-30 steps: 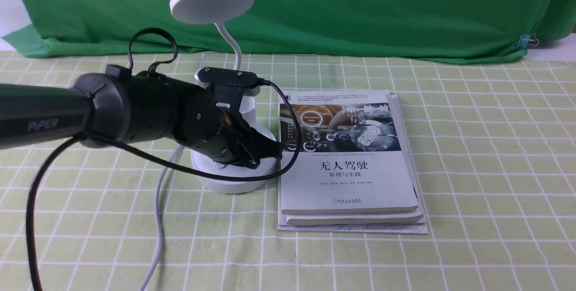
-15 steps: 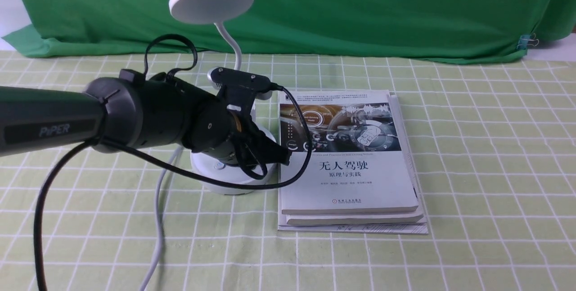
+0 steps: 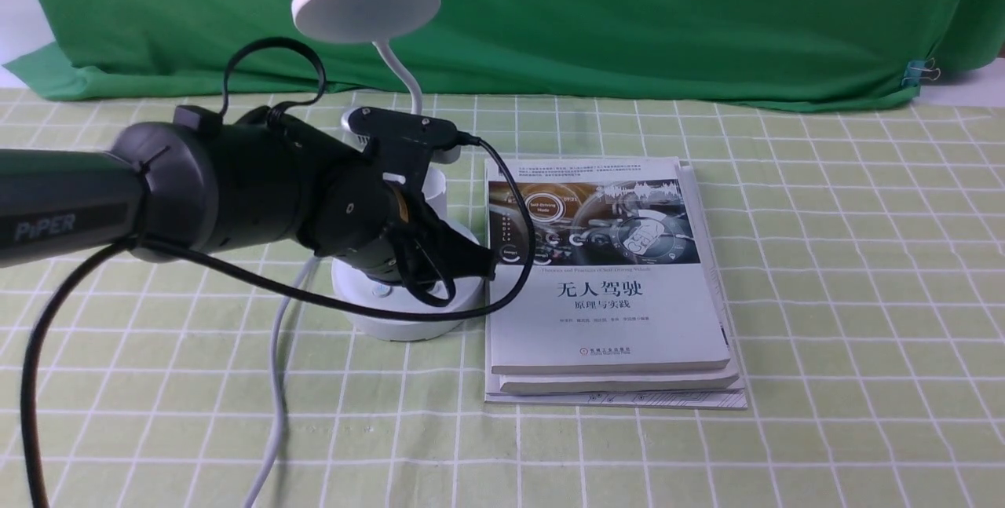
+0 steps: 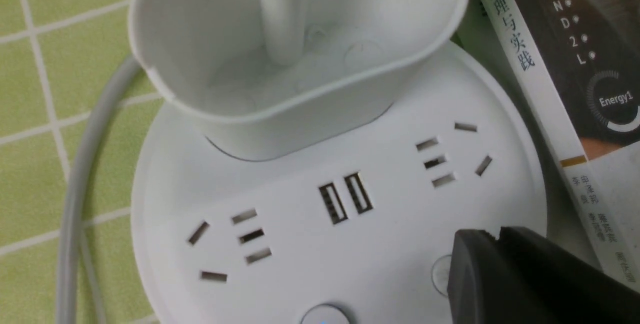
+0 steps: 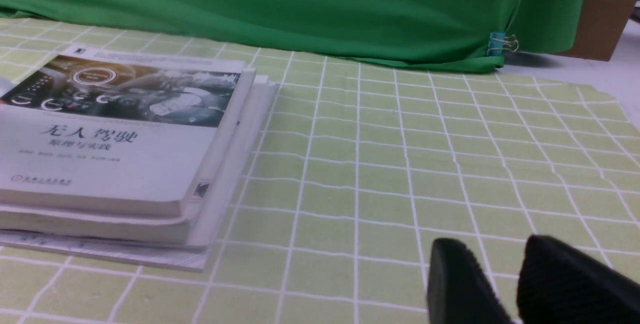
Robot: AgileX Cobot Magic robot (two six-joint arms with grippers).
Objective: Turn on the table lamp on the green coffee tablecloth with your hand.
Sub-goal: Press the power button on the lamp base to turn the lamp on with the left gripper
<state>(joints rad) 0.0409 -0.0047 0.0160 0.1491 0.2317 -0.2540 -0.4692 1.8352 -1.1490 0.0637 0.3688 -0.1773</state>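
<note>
Overhanging the table lamp (image 3: 400,319) beside a "无人驾驶" book (image 3: 612,312), the left claw (image 3: 485,263) ("PiPER" arm (image 3: 63,206)) is clenched.

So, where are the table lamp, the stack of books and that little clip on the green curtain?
table lamp (image 3: 365,1): front view, on its round disc head.
stack of books (image 3: 608,319): front view, on the top book's white cover.
binder clip (image 3: 914,73): front view, on its teal body.

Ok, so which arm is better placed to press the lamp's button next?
Left. The left tool, shut, sits right over the base of the table lamp, its tip at a button. The right tool hangs over bare tablecloth beyond the books, away from the lamp.
</note>
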